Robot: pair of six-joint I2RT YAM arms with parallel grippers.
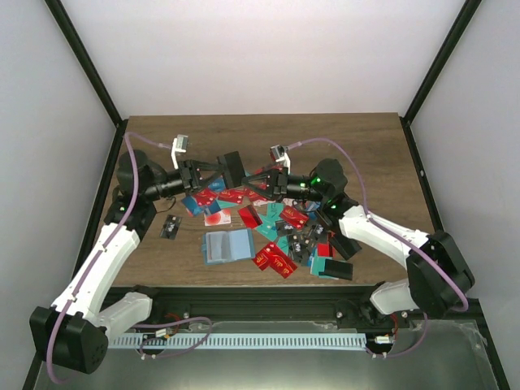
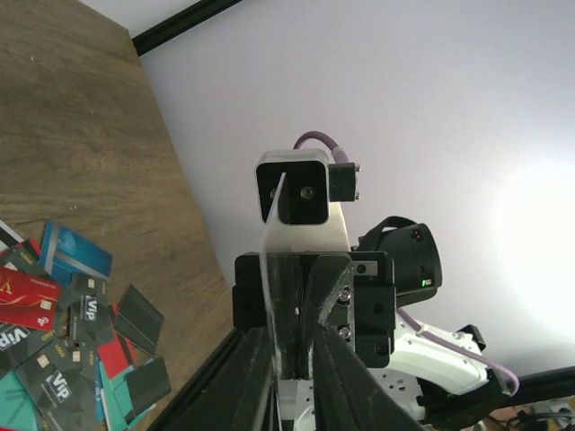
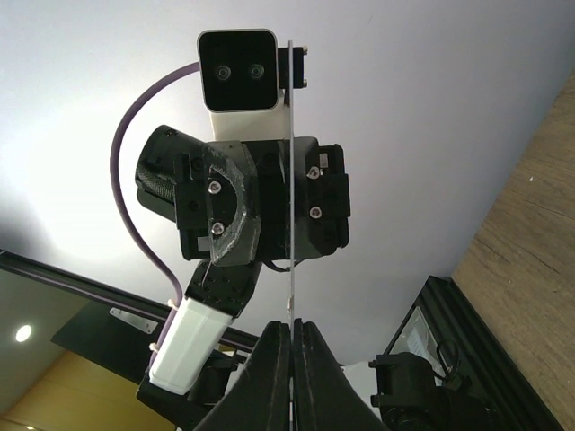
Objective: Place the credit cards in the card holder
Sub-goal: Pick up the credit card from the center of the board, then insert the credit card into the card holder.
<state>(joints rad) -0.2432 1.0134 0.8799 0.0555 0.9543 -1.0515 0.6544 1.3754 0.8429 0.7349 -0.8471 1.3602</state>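
My right fingers [image 3: 269, 377] sat nearest the wrist view, black and tapered, pressed together at their tips; my right gripper [image 3: 292, 328] was fully closed on one edge of a card [image 1: 231, 168], which rose from the pinch as a hairline, edge-on; thin, stiff and flat, and dark-faced from above. I judged that it was held up off the table [image 1: 349, 142], between my two grippers, so that a second grip could take it by another edge and aim it at a pocket; a pass or a regrip, I think. My left gripper [image 2: 292, 339] faced it from the other side, jaws drawn narrow about the same edge-on card; whether they had bitten or merely flanked it I could not tell. Below, the other cards [image 1: 280, 227] lay in a loose overlapping heap, glossy red, teal and dark, some printed. The holder [image 1: 229, 246] lay well below my grippers at the near edge of that heap; pale blue, thicker and softer-looking than a card, spread in two panels; whether its pockets held anything I could not tell. The table was brown, matt and wood-grained.
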